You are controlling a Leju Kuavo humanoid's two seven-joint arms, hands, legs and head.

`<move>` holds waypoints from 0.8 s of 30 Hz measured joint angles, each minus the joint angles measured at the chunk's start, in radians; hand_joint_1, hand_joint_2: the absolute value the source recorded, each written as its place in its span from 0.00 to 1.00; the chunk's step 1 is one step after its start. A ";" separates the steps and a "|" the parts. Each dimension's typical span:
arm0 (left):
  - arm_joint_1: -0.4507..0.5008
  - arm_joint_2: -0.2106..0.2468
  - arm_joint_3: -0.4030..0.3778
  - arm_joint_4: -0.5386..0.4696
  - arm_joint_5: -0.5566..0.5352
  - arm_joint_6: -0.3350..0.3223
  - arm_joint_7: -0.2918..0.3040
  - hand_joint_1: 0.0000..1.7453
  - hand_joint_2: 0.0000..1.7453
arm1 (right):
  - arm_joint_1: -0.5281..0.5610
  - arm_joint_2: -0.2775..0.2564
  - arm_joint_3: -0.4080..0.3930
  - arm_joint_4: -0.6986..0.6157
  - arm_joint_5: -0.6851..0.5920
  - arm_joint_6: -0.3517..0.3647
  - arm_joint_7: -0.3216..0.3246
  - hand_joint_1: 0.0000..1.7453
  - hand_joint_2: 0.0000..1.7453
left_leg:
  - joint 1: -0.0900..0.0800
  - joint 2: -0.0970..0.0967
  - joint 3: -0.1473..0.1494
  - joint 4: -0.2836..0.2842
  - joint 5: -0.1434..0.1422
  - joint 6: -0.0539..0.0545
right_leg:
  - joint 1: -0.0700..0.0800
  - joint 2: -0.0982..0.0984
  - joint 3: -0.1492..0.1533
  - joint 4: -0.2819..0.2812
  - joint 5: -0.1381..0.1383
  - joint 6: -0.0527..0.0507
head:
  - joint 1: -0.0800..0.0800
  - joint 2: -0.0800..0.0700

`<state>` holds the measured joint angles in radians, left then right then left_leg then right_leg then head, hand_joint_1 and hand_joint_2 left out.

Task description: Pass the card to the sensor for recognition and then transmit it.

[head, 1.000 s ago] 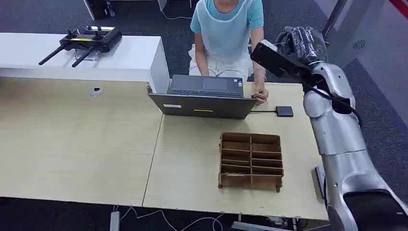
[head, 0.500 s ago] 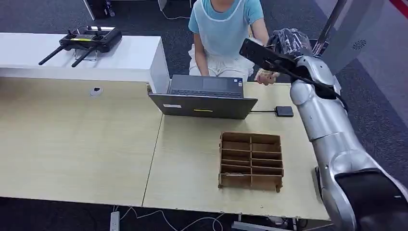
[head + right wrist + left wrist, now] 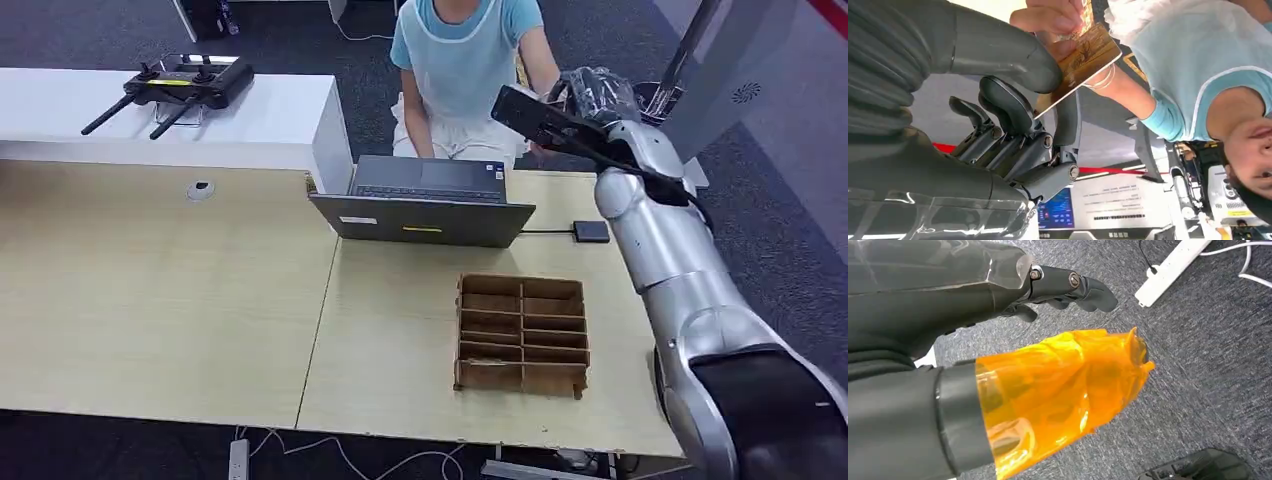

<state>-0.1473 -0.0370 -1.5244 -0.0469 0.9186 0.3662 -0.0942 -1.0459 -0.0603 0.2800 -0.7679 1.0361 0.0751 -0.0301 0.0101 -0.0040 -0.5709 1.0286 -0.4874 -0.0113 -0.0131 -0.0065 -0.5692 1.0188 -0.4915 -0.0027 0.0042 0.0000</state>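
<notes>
Card [image 3: 1083, 60] sits between right hand [image 3: 1013, 120] thumb and fingers, apparently pinched, while person's hand [image 3: 1055, 17] grips its other end. Left hand [image 3: 1058, 290] hangs loose, holding nothing.

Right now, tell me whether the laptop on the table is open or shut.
Open. The laptop has its keyboard deck exposed toward the person, and its lid leans back toward the head camera, showing the grey outer shell.

1 card [image 3: 1083, 55], 1 laptop [image 3: 425, 203], 1 wooden organizer [image 3: 521, 335], 1 person [image 3: 466, 60], 2 tables [image 3: 160, 290]
</notes>
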 joint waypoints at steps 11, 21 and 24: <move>-0.002 0.000 0.000 0.000 -0.010 -0.001 -0.003 0.00 0.00 | 0.000 0.005 -0.001 0.032 0.021 -0.017 0.012 0.00 1.00 | 0.000 0.000 0.000 0.000 0.000 0.000 | 0.000 0.000 0.000 0.000 0.000 0.000 | 0.000 0.000; -0.002 -0.001 0.000 0.000 -0.013 0.006 -0.002 0.00 0.00 | 0.076 0.014 -0.037 -0.100 0.100 -0.104 0.013 0.00 1.00 | 0.000 0.000 0.000 0.000 0.000 0.000 | 0.000 0.000 0.000 0.000 0.000 0.000 | 0.000 0.000; -0.001 -0.002 0.000 0.000 -0.013 0.013 0.000 0.00 0.00 | 0.156 0.023 -0.063 -0.254 0.134 -0.122 0.020 0.00 1.00 | 0.000 0.000 0.000 0.000 0.000 0.000 | 0.000 0.000 0.000 0.000 0.000 0.000 | 0.000 0.000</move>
<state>-0.1486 -0.0389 -1.5244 -0.0469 0.9052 0.3796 -0.0946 -0.8902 -0.0374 0.2166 -1.0214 1.1700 -0.0466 -0.0099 0.0103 -0.0042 -0.5711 1.0286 -0.4875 -0.0114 -0.0130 -0.0068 -0.5695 1.0186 -0.4917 -0.0027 0.0038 0.0000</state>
